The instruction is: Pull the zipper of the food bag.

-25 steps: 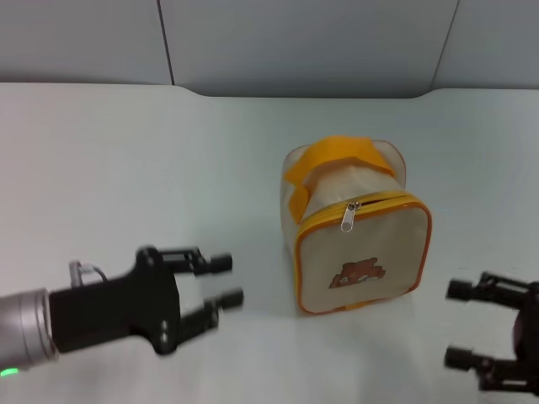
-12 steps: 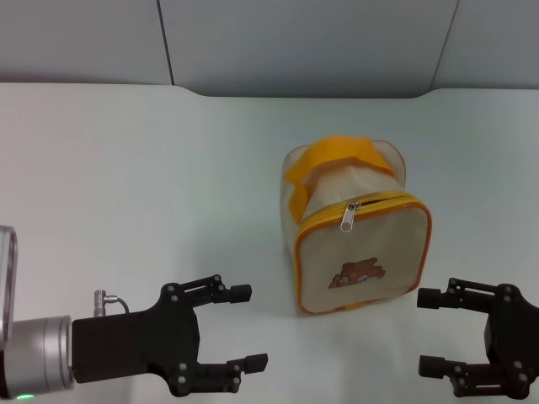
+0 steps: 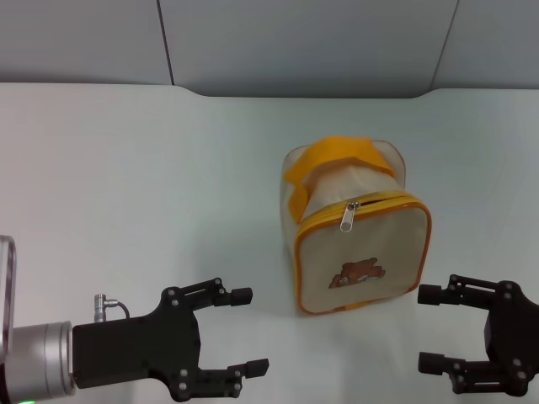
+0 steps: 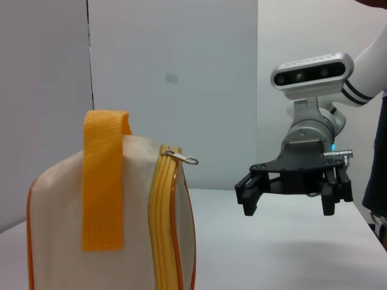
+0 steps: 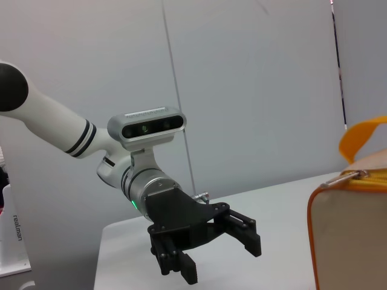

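While both arms have dropped low | left gripper [image 3: 244, 331] and right gripper [image 3: 431, 328] jaws spread, flanking my food bag [image 3: 354, 244] mid-worktop [image 3: 126, 168] | zipper [image 3: 347, 217] untouched, approach pending.

Pale tabletop and grey wall

A white tabletop [image 3: 152, 185] spreads wide and meets grey wall panels [image 3: 295, 42] at its far edge, the panels split by dark vertical seams.

Table [image 3: 126, 168]: bare surface on every side of the food bag [image 3: 358, 252]. Left gripper [image 3: 244, 330] and right gripper [image 3: 431, 328], both spread, flank it with gaps. Zipper [image 3: 348, 216] unobstructed from the front.
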Controlling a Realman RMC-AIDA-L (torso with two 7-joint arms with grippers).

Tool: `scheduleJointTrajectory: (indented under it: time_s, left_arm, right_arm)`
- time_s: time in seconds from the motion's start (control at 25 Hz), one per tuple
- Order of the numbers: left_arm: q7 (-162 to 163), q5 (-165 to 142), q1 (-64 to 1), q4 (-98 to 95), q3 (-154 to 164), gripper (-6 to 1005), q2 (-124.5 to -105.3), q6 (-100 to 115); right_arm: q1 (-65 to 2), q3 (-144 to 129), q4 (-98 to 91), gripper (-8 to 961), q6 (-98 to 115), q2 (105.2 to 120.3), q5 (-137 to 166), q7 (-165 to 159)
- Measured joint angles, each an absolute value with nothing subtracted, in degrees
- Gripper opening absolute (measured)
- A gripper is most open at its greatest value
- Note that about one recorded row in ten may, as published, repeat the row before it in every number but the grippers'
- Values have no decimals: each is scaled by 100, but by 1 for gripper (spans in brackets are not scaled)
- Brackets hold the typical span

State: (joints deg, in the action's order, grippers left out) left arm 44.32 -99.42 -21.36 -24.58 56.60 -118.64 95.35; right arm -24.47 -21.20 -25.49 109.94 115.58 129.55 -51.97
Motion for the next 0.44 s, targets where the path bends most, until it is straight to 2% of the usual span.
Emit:
scheduleJointTrajectory:
  time_s: [0.44]
  left_arm:
    - [4418, -9927, -2111, -2460, 5633, 819, -11876, 9548]
  right_arm:
    - [-2469, -2137, -2551, 795, 10736, 11634, 12954, -5180]
